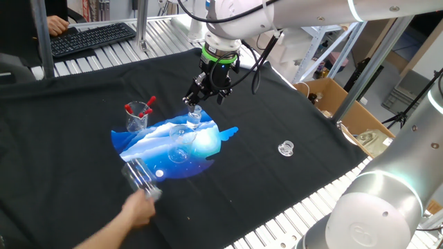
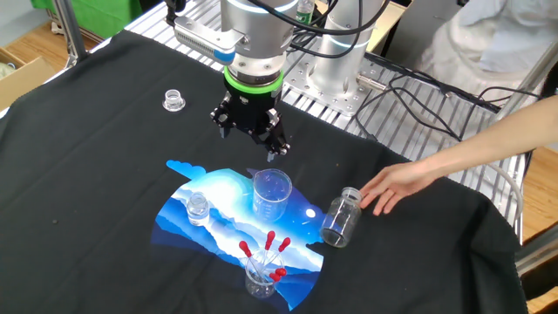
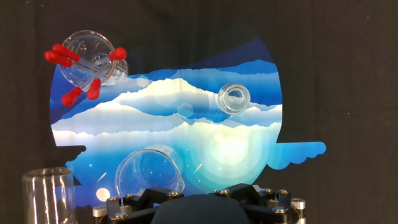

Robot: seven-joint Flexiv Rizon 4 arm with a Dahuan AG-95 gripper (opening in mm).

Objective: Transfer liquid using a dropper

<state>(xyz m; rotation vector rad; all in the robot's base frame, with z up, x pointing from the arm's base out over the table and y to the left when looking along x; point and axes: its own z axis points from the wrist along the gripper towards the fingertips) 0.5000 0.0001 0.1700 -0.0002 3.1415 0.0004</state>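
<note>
**Tool hangs open above the blue mat**

Tool point(image 2: 251, 131) points straight down over the far edge of the blue printed mat point(image 2: 218, 205), its jaws spread wide and holding nothing. Black cloth covers the table point(image 2: 105, 174) beneath it.

Several droppers point(image 2: 266, 255) with red bulbs stand together in a small clear cup point(image 2: 261, 281) at one end of the mat; in the hand view the same droppers point(image 3: 87, 65) cross one another inside the cup point(image 3: 90, 59), well apart from the tool.

A clear beaker point(image 2: 272, 194) stands upright on the mat just in front of the tool. A small clear glass bottle point(image 2: 198, 208) sits on the mat to one side of it.

A person's hand point(image 2: 397, 187) reaches in from the table's edge, fingers touching a larger clear jar point(image 2: 340, 218) that lies on its side at the mat's edge. A small clear lid point(image 2: 174, 100) lies alone on the cloth, away from the mat.
</note>
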